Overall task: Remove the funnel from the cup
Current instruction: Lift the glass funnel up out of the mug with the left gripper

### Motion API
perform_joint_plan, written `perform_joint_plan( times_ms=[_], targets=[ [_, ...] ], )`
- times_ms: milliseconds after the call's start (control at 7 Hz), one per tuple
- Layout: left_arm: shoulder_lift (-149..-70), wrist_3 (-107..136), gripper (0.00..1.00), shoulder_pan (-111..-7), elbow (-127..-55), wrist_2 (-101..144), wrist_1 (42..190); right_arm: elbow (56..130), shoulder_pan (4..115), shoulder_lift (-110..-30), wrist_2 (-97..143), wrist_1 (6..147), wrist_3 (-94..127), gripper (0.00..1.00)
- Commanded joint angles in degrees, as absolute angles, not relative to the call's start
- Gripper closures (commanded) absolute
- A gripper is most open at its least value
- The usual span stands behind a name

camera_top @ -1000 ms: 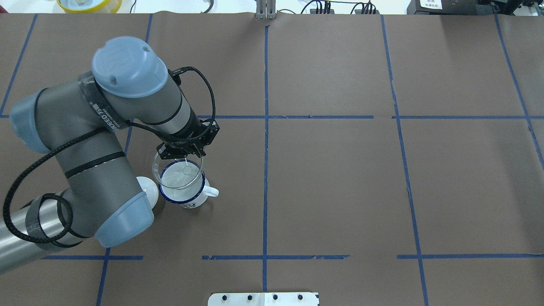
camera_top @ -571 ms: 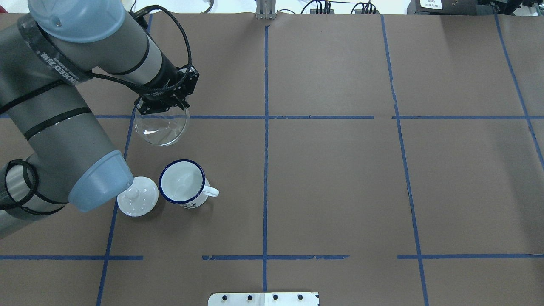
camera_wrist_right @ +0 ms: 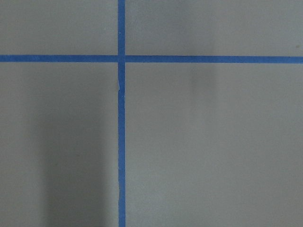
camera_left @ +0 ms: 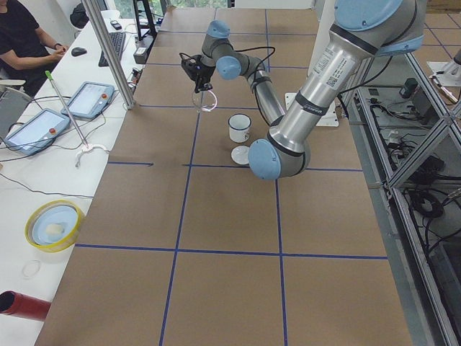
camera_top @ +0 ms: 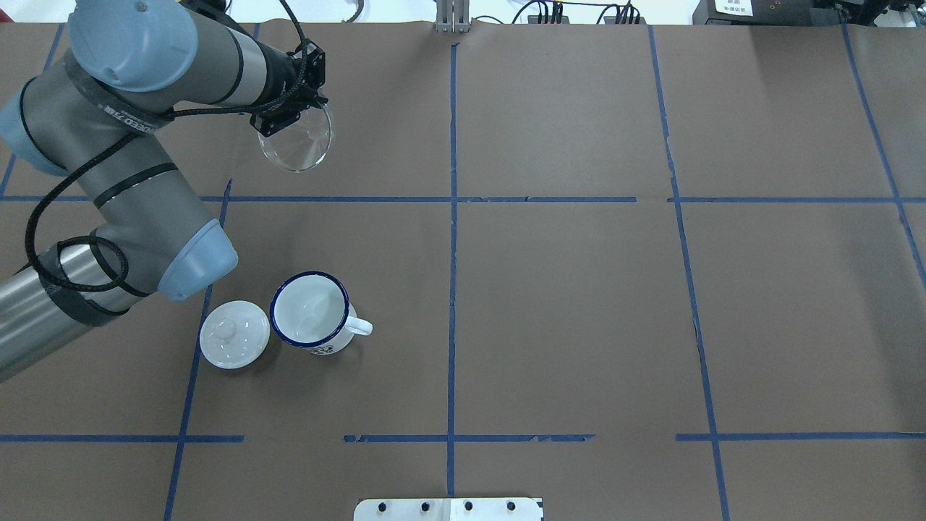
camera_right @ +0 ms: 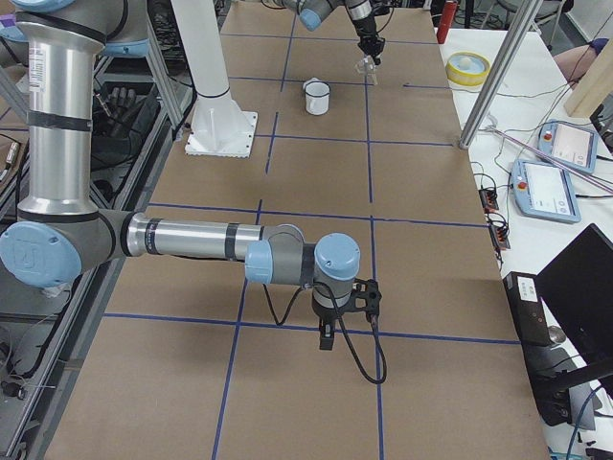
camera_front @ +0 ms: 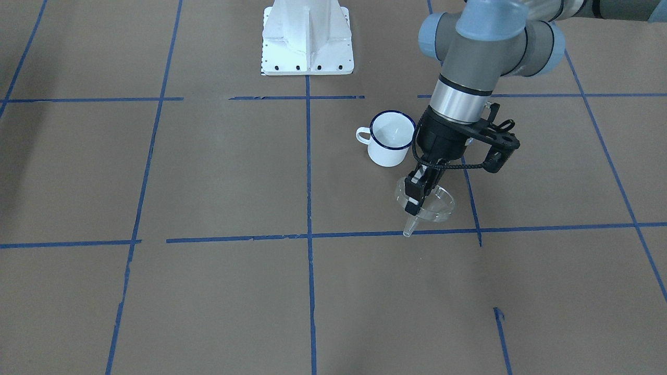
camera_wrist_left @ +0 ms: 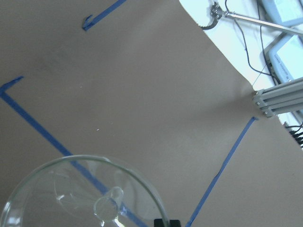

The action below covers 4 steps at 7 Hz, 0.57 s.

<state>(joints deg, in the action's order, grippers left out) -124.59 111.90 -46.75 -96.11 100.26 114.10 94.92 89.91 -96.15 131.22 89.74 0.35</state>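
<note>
- L gripper (camera_front: 415, 199): black two-finger tool, clamped on the rim of the small clear transparent funnel (camera_top: 298, 143); spout tilted downward.
- Funnel: out of the white enamel cup (camera_top: 309, 310) w/ dark blue rim & loop handle; well apart from cup, on its side away from robot base.
- Cup: upright on the brown paper-covered table (camera_top: 579, 304), nothing inside.
- White domed lid (camera_top: 234, 334) w/ knob: just beside cup, opposite its handle.
- R gripper (camera_right: 327, 339): well apart from cup; open.
</note>
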Motion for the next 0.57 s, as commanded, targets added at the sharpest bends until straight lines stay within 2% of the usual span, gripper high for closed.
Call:
perform_joint_plan(
  times_ms=[0, 143, 429],
  targets=[
    [-123.49, 117.93, 1.0, -46.67, -83.38, 96.01, 135.95, 94.92, 89.91, -96.15, 131.22, 89.74, 0.35, 0.0],
    [-123.31, 118.04, 1.0, -46.58, -80.01, 91.45, 139.71, 94.92, 89.91, -96.15, 131.22, 89.74, 0.35, 0.0],
    [-121.48, 119.26, 1.0, -46.41, -78.05, 91.14, 147.96, 94.92, 89.91, -96.15, 131.22, 89.74, 0.35, 0.0]
  ],
)
